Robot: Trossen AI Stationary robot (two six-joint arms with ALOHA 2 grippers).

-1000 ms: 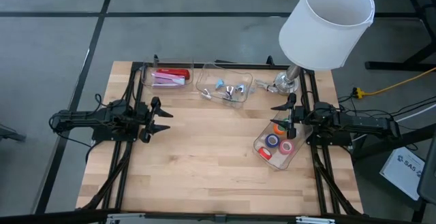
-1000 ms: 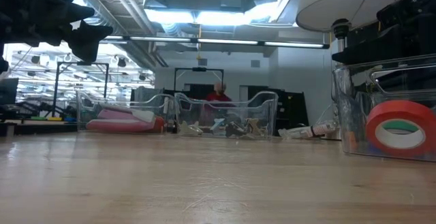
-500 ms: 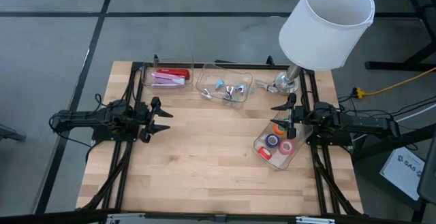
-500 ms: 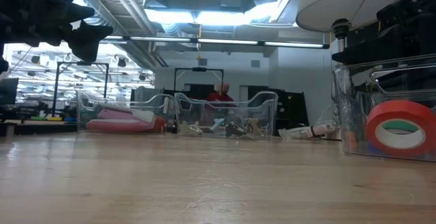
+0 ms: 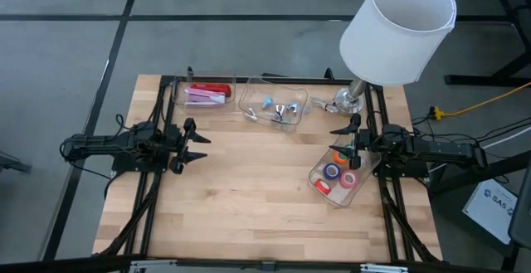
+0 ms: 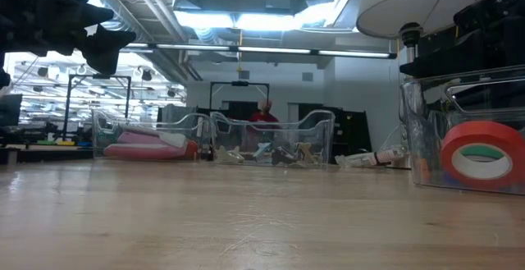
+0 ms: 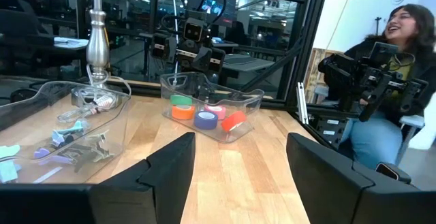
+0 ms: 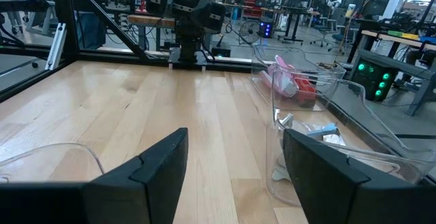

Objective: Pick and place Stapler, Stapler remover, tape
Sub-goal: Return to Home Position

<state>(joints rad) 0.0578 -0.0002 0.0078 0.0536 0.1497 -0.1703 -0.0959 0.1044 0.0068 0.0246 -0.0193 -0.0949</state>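
Note:
A pink and a red stapler (image 5: 205,93) lie in a clear tray at the far left. Small silvery and blue stapler removers (image 5: 278,109) lie in a second clear tray (image 5: 274,104) at the far middle. Several coloured tape rolls (image 5: 338,172) sit in a third clear tray (image 5: 336,176) near the right edge; the left wrist view shows the tape rolls (image 7: 204,114) too. My left gripper (image 5: 195,143) hovers open at the left, pointing level toward the right. My right gripper (image 5: 343,146) hovers open above the tape tray's far left corner, pointing level toward the left.
A lamp with a white shade (image 5: 398,28) stands on a silvery base (image 5: 348,100) at the far right corner. Bare wood (image 5: 249,182) lies between the arms. A seated person (image 7: 388,81) is beyond the table's right side; another person (image 6: 262,112) is far behind.

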